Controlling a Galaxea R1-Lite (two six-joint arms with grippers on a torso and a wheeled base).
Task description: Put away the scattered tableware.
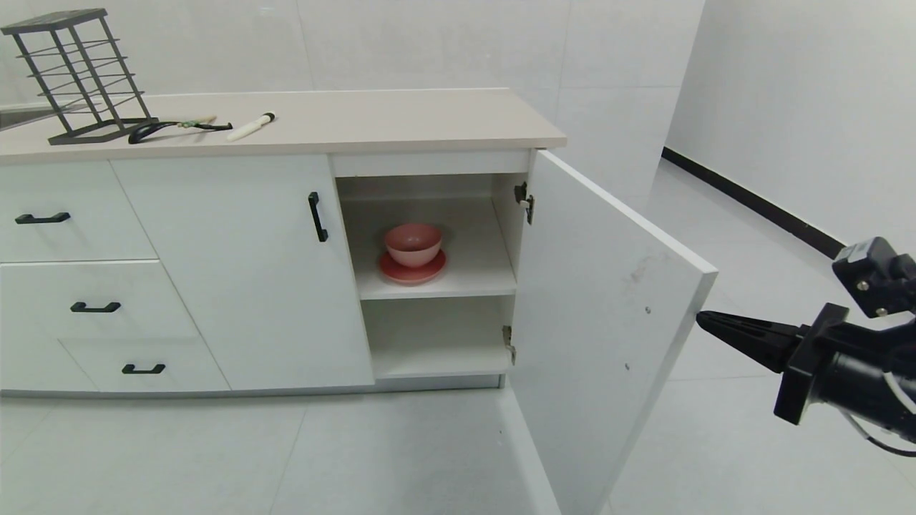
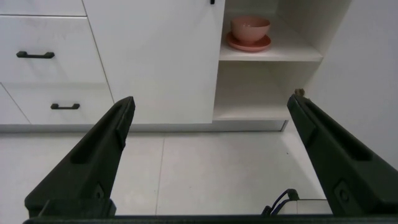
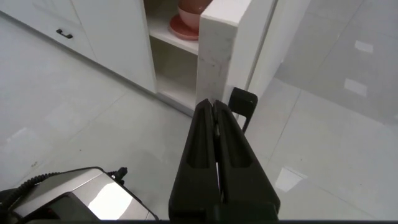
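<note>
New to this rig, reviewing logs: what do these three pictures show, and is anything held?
It is a wheeled robot with two arms, each ending in a gripper. The wide picture comes from its head; the other two come from a camera on each wrist. The cabinet's door stands open; inside, a bowl sits on a plate on the upper shelf. A rack and some utensils lie on the counter. The right gripper is shut and empty, by the door's free edge. The left gripper is open and empty.
</note>
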